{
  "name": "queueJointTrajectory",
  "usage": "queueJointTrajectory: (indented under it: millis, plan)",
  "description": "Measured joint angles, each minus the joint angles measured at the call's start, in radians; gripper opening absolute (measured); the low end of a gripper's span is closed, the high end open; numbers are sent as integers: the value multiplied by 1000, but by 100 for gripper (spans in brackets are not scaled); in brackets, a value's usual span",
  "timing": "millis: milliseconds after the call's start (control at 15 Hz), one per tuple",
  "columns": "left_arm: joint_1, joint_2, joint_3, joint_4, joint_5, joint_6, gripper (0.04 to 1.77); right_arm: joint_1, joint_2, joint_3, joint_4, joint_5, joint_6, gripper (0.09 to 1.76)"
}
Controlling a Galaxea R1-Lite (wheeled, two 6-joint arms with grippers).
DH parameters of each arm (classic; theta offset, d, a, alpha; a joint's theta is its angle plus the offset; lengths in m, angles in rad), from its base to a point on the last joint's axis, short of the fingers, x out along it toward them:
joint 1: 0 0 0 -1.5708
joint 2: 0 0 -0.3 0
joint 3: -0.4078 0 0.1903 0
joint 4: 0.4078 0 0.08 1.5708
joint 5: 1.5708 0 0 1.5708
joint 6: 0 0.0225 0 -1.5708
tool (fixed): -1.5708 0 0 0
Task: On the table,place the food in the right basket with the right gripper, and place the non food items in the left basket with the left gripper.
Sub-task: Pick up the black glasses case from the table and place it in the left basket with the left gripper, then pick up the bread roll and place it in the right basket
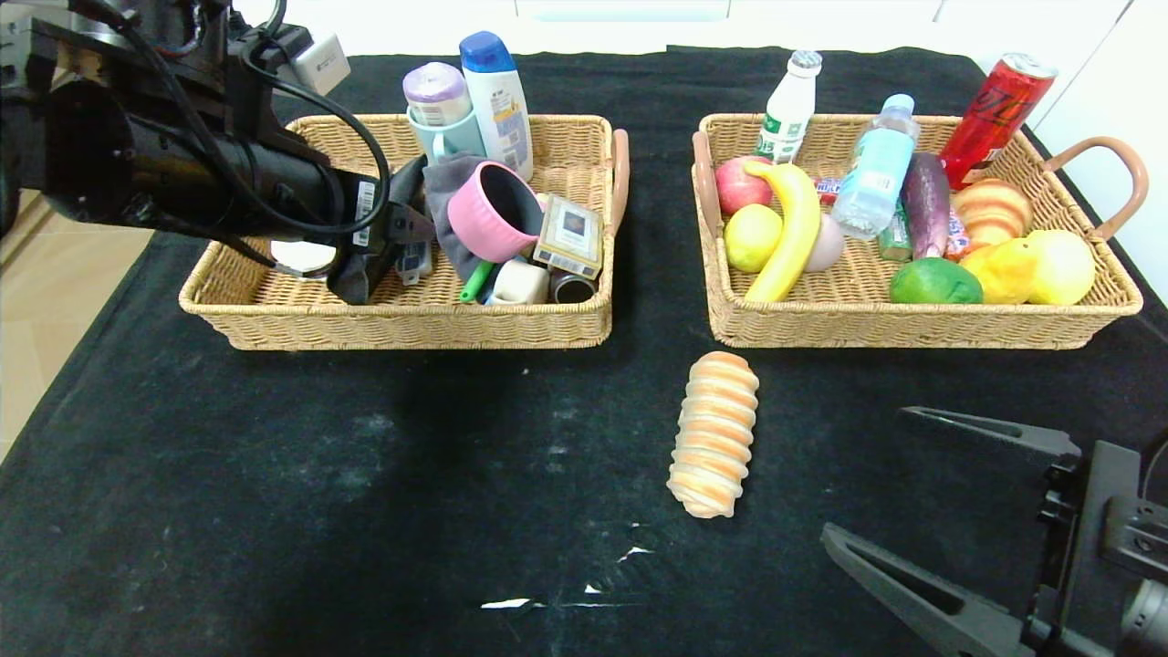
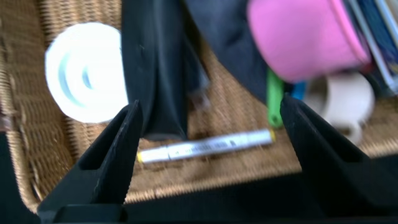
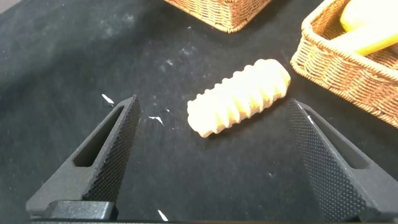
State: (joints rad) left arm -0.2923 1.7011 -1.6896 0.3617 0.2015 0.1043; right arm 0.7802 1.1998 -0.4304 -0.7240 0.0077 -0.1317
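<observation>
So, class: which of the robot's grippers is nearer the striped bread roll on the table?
The right gripper: open, low over the cloth just beside the bread roll. The left gripper is open over the left basket, far off.

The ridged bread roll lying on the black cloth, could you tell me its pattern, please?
The ridged bread roll has orange and cream stripes, clearest in the head view.

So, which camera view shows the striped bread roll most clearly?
The head view is best: the bread roll lies whole on the black table, in front of the right basket. The right wrist view also shows it whole, beyond the open right gripper, but pale. The left wrist view does not show it.
</observation>
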Motion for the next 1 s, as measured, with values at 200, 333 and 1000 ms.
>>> queueJointTrajectory:
  millis: [200, 333, 1000]
  plan:
    - [-54, -119, 166, -8, -51, 30, 164, 0, 7, 2, 1, 1, 2, 171]
    - [-104, -202, 271, -11, -72, 55, 166, 0, 11, 2, 1, 0, 2, 171]
    - [-267, -527, 875, -307, -237, 189, 170, -18, 68, -4, -5, -3, 5, 171]
